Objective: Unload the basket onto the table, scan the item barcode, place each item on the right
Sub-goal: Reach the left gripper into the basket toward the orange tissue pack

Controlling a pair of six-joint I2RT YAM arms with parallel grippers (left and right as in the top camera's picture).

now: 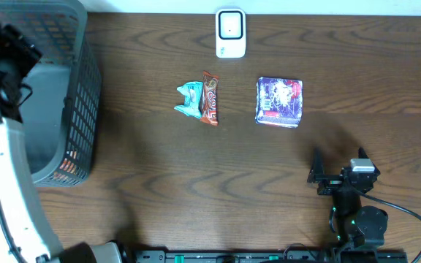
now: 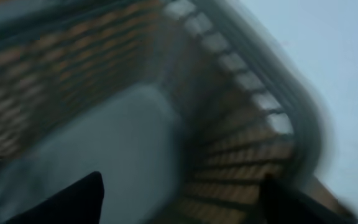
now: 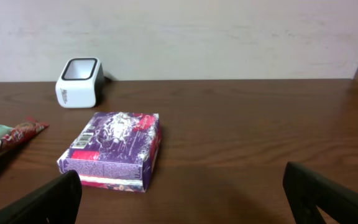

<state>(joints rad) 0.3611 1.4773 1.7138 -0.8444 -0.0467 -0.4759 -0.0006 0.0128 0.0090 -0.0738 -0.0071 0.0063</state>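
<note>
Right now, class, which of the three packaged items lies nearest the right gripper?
The purple box: it lies rightmost, just ahead of the right gripper; the teal packet and red bar lie further left.

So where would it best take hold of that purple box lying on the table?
Probably across its two opposite side walls, coming straight down from above. The purple box lies flat, broad face up, with bare table around it, so the upright sides are what can be pinched. The right hand, open nearby, seems best placed.
</note>
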